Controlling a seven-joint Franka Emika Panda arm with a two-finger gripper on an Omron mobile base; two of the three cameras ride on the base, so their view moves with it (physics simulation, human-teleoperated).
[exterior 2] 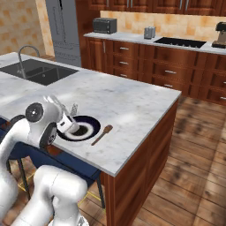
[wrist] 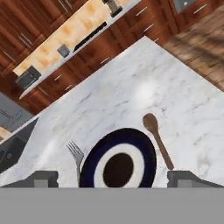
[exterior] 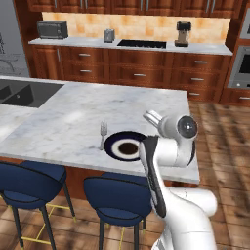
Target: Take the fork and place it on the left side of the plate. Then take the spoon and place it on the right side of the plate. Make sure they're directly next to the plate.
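Fork, small silver-grey metal (exterior: pixel 103 132), lies on white marble counter (exterior: pixel 73 117) just left of round navy-rimmed plate (exterior: pixel 119 141). Right base view: brown wooden spoon (exterior 2: pixel 102 134) just right of plate. Hand view: tool (wrist: pixel 112 178) above plate, tips wide apart, holding nothing; fork and spoon flank plate.

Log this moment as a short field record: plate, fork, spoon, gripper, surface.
plate: round, navy rim, white ring, brown centre, near the counter's front edge
fork: silver, lying close beside the plate on its left, tines pointing away from the robot
spoon: brown wooden, lying close beside the plate on its right, bowl pointing away from the robot
gripper: open, above the plate, holding nothing
surface: grey-white marble island counter
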